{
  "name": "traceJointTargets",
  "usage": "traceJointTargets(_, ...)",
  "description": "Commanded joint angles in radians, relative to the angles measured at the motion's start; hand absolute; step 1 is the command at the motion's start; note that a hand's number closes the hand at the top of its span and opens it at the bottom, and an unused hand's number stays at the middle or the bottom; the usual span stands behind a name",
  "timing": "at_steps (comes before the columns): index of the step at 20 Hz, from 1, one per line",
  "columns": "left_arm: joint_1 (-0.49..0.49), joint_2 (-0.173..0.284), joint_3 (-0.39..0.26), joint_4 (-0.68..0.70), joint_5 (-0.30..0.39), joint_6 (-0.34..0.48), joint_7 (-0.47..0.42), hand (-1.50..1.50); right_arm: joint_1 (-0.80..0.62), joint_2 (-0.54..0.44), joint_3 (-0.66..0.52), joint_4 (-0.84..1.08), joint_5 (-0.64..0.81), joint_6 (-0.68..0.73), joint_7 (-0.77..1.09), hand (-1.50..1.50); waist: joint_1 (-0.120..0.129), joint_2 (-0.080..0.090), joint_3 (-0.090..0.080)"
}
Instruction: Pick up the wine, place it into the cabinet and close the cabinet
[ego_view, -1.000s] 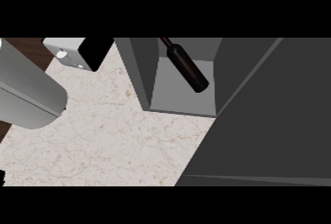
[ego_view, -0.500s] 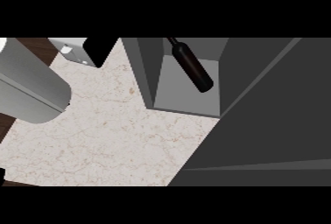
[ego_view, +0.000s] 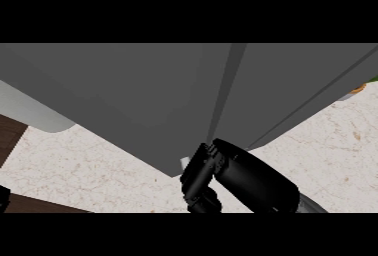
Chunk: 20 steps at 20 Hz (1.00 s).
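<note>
The view has changed a great deal from half a second ago. Then the cabinet stood open at the counter's far right with the wine lying dark inside it and no right hand showing. Now the cabinet (ego_view: 148, 90) spreads its grey panels across the whole upper part of the view, and a black hand has come in below.

That right hand (ego_view: 236, 180) sits at the lower corner of the cabinet's panels, just under the seam where two grey faces meet. Its back is turned up and its forearm runs off toward the lower right edge. It is touching or very nearly touching the panel's edge. Whether it is open or curled does not show from this angle. Its place at that corner fits a hand set to swing a door, so the step in hand is most likely the closing.

The wine cannot be seen anywhere. Nothing lies on the bare counter (ego_view: 88, 170), so it is probably inside, hidden behind the grey panels.

Only a bit of the left hand shows, at the lower left edge. A pale grey rounded shape (ego_view: 29, 107) at the left edge, partly behind the cabinet, is a large container on the counter. A small orange thing (ego_view: 359, 89) peeks out near the counter's far right edge, well apart from the hand.
</note>
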Motion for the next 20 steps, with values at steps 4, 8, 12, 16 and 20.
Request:
traceJointTargets(4,-0.043,-0.01,-0.009,0.007,0.001,-0.006,0.018,1.5,-0.324,0.029,-0.06,0.252,0.079,-0.162,0.004,1.5,0.031,0.012,0.0)
traceJointTargets(8,-0.062,-0.011,-0.013,-0.007,-0.003,0.001,0.03,1.5,-0.482,0.03,-0.11,0.428,0.099,-0.223,0.006,1.5,0.044,0.016,0.004)
traceJointTargets(12,-0.07,-0.006,-0.011,-0.004,-0.001,-0.017,0.032,1.5,-0.62,0.03,-0.175,0.589,0.103,-0.263,-0.007,1.5,0.066,0.024,0.004)
traceJointTargets(16,-0.082,-0.019,-0.012,0.011,-0.006,-0.015,0.029,1.5,-0.719,0.03,-0.231,0.733,0.069,-0.272,-0.022,1.5,0.066,0.03,0.005)
traceJointTargets(20,-0.091,-0.018,-0.013,0.02,-0.01,-0.026,0.03,1.5,-0.741,0.03,-0.278,0.823,-0.01,-0.281,-0.062,1.5,0.058,0.041,0.008)
